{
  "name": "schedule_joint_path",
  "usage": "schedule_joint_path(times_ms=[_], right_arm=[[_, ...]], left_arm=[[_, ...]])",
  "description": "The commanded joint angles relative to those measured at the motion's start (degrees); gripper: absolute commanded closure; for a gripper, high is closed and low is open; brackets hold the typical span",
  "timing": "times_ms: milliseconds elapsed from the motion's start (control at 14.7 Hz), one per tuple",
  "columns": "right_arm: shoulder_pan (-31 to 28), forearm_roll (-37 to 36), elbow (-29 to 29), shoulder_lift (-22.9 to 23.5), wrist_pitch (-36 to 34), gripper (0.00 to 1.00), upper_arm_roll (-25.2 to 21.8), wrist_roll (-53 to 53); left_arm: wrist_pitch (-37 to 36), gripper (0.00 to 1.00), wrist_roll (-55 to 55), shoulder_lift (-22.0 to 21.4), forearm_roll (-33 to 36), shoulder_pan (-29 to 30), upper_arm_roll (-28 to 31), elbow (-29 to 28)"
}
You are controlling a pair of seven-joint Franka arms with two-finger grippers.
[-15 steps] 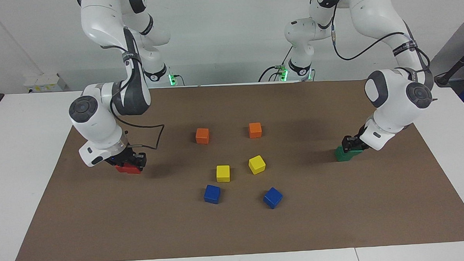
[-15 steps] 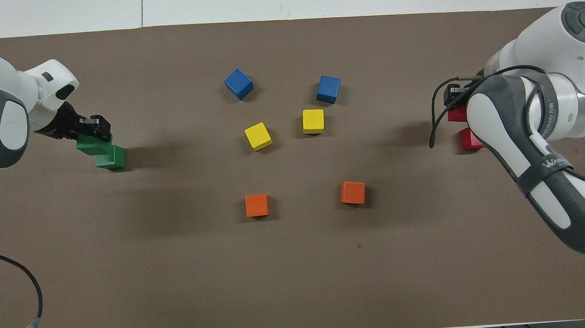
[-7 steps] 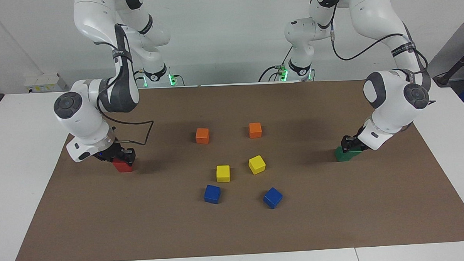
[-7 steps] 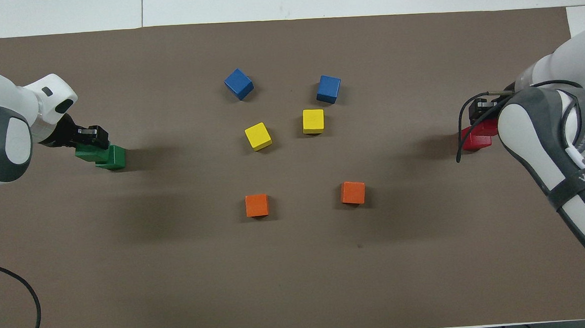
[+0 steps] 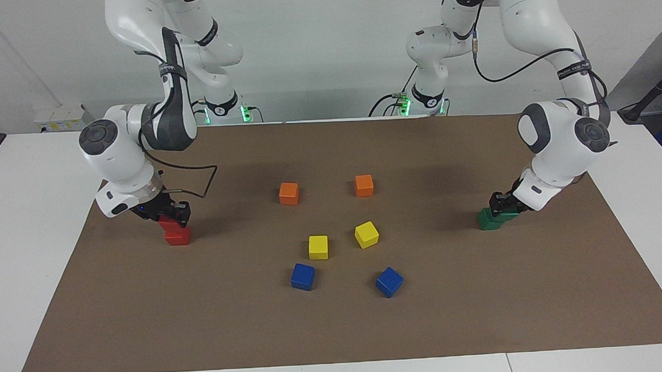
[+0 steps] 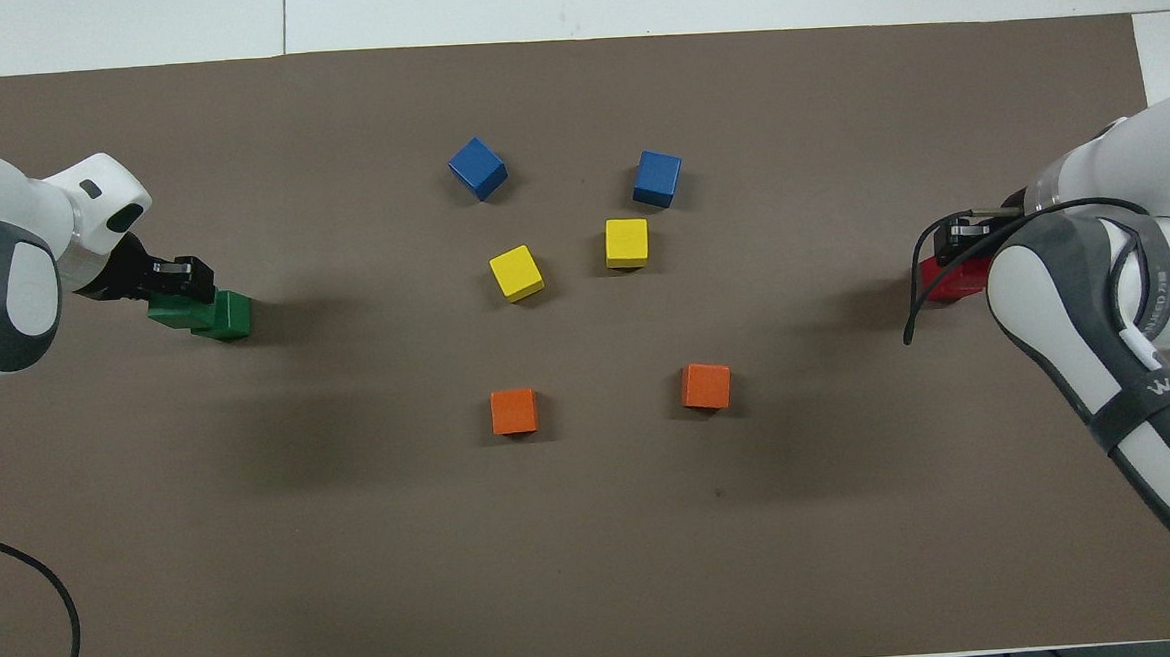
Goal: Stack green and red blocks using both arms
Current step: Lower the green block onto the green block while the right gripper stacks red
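Two glossy red blocks stand one atop the other at the right arm's end of the brown mat, the lower red block resting on the mat and the upper red block pinched between the fingers of the right gripper. At the left arm's end, two dark green blocks make a second pile: the lower green block sits on the mat, while the upper green block lies on it slightly off to one side, clamped in the left gripper. From overhead, the upper green block overlaps the lower one, and the left gripper covers part of it; only a patch of the red pile shows beneath the right gripper.

Between the two piles, near the middle of the mat, lie six loose cubes in pairs: two orange cubes nearest the robots, two yellow cubes farther out, and two blue cubes farthest of all. None touches another.
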Motion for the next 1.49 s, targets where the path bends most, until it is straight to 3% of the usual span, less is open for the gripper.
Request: schedule_joint_path(times_ms=[0, 407, 1425], right_arm=[[-2.0, -0.3, -2.2, -1.7, 1.3, 1.00, 0.5, -2.4], [-4.1, -0.3, -2.7, -1.0, 3.8, 1.00, 0.5, -4.9], [-3.1, -0.3, -3.1, 0.5, 6.8, 1.00, 0.6, -4.0]], left_arm=[[1.7, 1.00, -1.1, -2.5, -0.9, 0.1, -0.1, -3.4], [2.5, 1.00, -2.8, -2.9, -0.9, -0.6, -0.1, -4.3], [3.7, 1.00, -2.2, -3.4, -0.9, -0.6, 0.0, -6.1]])
